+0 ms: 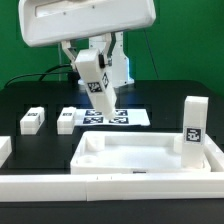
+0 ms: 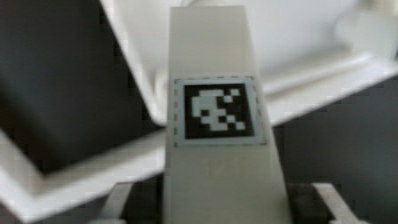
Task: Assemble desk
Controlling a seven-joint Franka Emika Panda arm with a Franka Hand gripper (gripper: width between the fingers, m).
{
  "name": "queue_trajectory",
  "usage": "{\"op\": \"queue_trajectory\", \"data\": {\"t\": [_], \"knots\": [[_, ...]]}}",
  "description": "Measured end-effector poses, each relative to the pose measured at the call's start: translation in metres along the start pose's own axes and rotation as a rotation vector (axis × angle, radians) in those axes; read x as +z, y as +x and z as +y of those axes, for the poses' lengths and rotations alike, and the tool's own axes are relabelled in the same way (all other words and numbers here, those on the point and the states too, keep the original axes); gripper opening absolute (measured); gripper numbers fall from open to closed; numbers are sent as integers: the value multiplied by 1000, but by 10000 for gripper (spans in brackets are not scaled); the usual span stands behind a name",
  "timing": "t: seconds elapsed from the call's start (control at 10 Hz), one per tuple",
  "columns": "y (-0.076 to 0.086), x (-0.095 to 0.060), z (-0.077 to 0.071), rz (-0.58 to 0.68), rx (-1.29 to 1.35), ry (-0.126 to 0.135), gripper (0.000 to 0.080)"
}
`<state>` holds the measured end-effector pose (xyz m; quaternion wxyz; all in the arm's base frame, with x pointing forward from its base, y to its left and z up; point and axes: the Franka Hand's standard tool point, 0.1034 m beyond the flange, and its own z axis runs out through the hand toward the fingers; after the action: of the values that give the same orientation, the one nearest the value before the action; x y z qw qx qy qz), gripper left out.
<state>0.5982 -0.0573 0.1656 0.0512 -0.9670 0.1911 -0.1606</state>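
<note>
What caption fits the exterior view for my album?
Gripper holds a tagged white leg above the marker board; another leg stands upright at a corner of the desk top.

the arm (image 1: pixel 90 25) reaches down above the marker board (image 1: pixel 128 117), its gripper (image 1: pixel 88 62) tilted, fingers (image 2: pixel 128 200) clamped on a leg (image 1: pixel 99 92).

Plain green wall (image 1: pixel 25 55) behind, evenly lit. Matte black table (image 1: pixel 50 97) below it. Thin dark cables (image 1: pixel 32 76) along the wall's foot, exterior view's left.
</note>
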Motion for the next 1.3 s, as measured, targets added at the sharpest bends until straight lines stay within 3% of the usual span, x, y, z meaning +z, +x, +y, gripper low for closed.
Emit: {"op": "queue_trajectory", "data": {"t": [0.2,0.5,0.7,0.8,1.3], "knots": [[7,2,-17,215,-38,-18,290],[9,3,-15,397,-66,-40,290],[2,18,-3,349,-110,-71,290],[9,14,-2,360,-106,-71,290],[3,24,6,326,-96,-79,290]]}}
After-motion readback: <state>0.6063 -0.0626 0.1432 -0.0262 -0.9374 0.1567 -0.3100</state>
